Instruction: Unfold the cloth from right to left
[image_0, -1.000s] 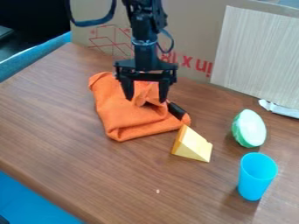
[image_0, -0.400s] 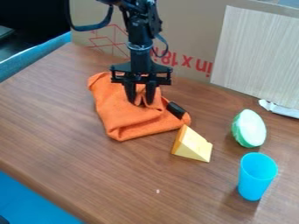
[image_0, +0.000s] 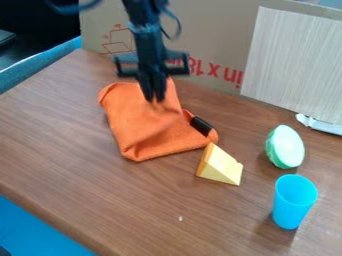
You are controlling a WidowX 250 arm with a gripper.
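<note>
The black gripper (image_0: 155,99) hangs over the upper part of the orange cloth (image_0: 150,132), its fingers closed together on a pinch of the fabric. From that pinch the cloth rises in a peak, while its lower part lies folded on the table with a rounded corner at the lower left. A black piece (image_0: 201,126) lies at the cloth's right edge.
A yellow cheese wedge (image_0: 220,166) touches or nearly touches the cloth's lower right corner. Farther right on the table (image_0: 100,200) are a green-and-white toy piece (image_0: 285,147) and a blue cup (image_0: 292,202). Cardboard (image_0: 220,30) stands behind.
The gripper has gone from open to shut on the cloth, then moved up and slightly left. The cloth's upper part has been pulled up with it.
</note>
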